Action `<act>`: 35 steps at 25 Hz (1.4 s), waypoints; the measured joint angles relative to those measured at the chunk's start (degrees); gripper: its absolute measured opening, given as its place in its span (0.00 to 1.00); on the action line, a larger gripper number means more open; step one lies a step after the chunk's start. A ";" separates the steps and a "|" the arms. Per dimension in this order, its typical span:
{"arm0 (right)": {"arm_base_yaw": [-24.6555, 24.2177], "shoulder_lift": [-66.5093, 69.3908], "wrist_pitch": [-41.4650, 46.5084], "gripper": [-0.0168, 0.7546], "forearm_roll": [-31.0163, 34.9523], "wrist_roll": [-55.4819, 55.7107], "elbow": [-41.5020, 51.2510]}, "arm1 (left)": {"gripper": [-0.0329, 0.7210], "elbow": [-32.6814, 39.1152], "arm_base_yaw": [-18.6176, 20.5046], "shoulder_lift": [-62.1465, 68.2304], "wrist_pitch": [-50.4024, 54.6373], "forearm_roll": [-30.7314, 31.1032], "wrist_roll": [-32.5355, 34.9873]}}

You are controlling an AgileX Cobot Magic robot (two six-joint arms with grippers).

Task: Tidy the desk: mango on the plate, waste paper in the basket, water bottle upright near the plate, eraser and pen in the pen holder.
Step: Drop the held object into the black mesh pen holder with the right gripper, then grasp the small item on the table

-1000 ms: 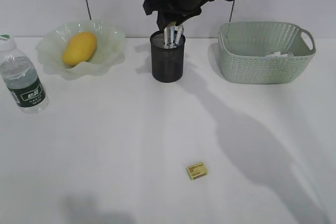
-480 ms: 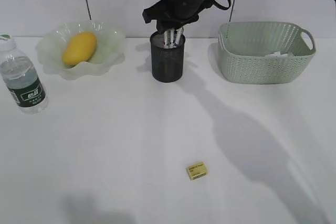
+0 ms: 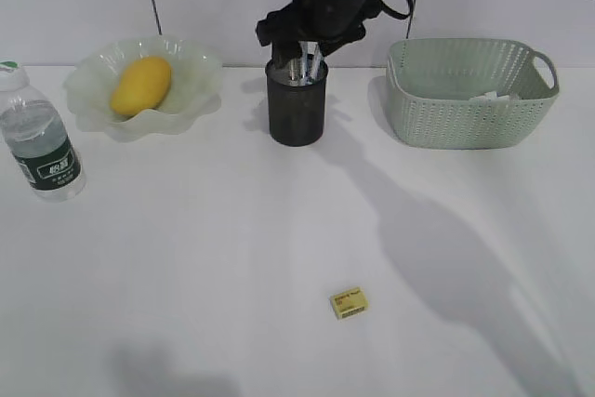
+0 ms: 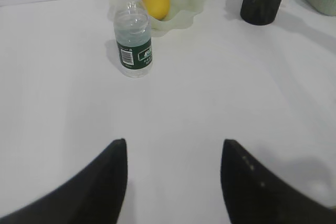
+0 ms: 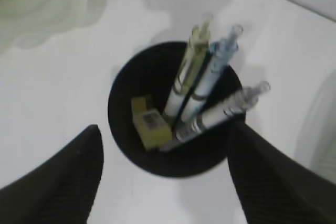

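The desk is wide and mostly bare, so there is much open room in the middle and at the front. The basket stands at the back right, and a bit of white paper shows inside it. The plate is at the back left with the mango on it. The water bottle stands upright just beside the plate.

The pen holder stands at the back between plate and basket, well apart from both. Three pens lean in it, and in the right wrist view a small yellow eraser lies inside. The right gripper hangs over the cup with its jaws spread wide and nothing between them. I judge that the drop into the cup is just done.

A second yellow eraser lies alone near the front of the desk. I think the next move is to lift clear of the pen tips, which stand above the rim, then to reach to this eraser. It is small and flat, so the jaws must come low. The left gripper is open and empty over bare desk.
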 joint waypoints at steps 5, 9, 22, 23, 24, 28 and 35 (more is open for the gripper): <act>0.00 -2.58 6.21 0.78 -2.59 -0.94 0.00 | 0.62 0.00 0.00 0.00 0.00 0.00 0.00; 0.00 -5.56 15.18 0.77 -3.40 -3.29 -0.13 | 0.62 0.00 0.00 0.00 0.00 0.00 0.00; 0.00 -20.36 22.84 0.73 -3.40 -6.26 6.33 | 0.62 0.00 0.00 0.00 -0.45 0.00 0.00; 0.00 -22.00 22.84 0.73 -3.40 -6.40 7.74 | 0.62 0.00 0.00 0.00 -1.13 0.00 0.00; 0.00 -24.00 22.84 0.72 -3.40 -6.54 9.60 | 0.62 0.00 0.00 0.00 -1.77 0.00 0.00; 0.00 -31.42 22.84 0.72 -3.30 -6.97 17.68 | 0.62 0.00 0.00 0.00 -5.03 -0.11 0.00; 0.00 -44.68 22.84 0.72 -2.72 -7.08 34.07 | 0.62 0.00 0.00 0.08 -10.47 -0.40 0.00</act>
